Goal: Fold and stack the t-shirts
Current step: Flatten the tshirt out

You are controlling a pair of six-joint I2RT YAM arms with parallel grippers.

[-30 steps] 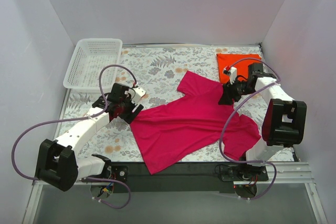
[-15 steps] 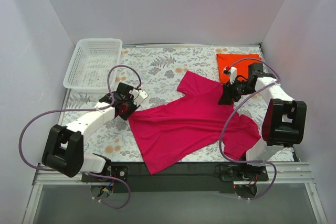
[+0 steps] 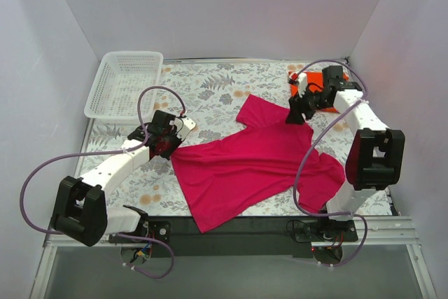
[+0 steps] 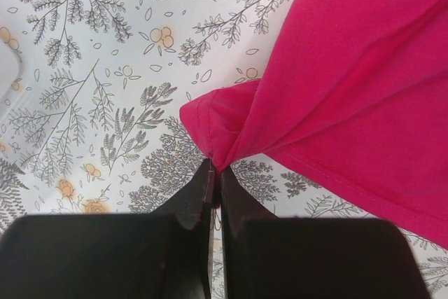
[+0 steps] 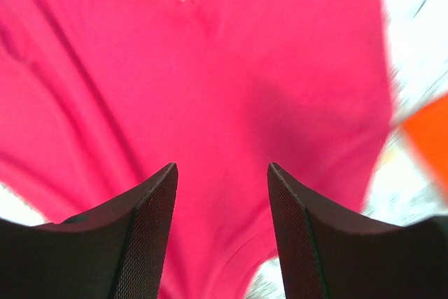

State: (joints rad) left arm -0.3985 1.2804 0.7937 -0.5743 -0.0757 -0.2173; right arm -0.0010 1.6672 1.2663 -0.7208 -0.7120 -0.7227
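Finds the magenta-pink t-shirt [image 3: 252, 166] spread open across the middle of the flower-printed table cover [image 3: 210, 89], one sleeve toward the far side, one corner reaching the near edge; pinches its far left corner in the left gripper [image 3: 166, 146]; from the left wrist, shows the left gripper [image 4: 213, 173] with jaws pressed together on a bunched fold of the magenta-pink t-shirt [image 4: 350, 68], cloth fanning away to the right; holds the right gripper [image 3: 295, 113] over the shirt's far right part, beside the far sleeve; from the right wrist, shows the right gripper [image 5: 220, 169] with jaws spread apart and nothing between them, blurred pink fabric below; cannot tell whether touching the cloth; sets the orange-red t-shirt [image 3: 315, 78] folded in the far right corner, partly hidden by the right arm [image 3: 357, 113]; notes the white mesh basket [image 3: 131, 54] at the far left corner, well apart from both shirts.
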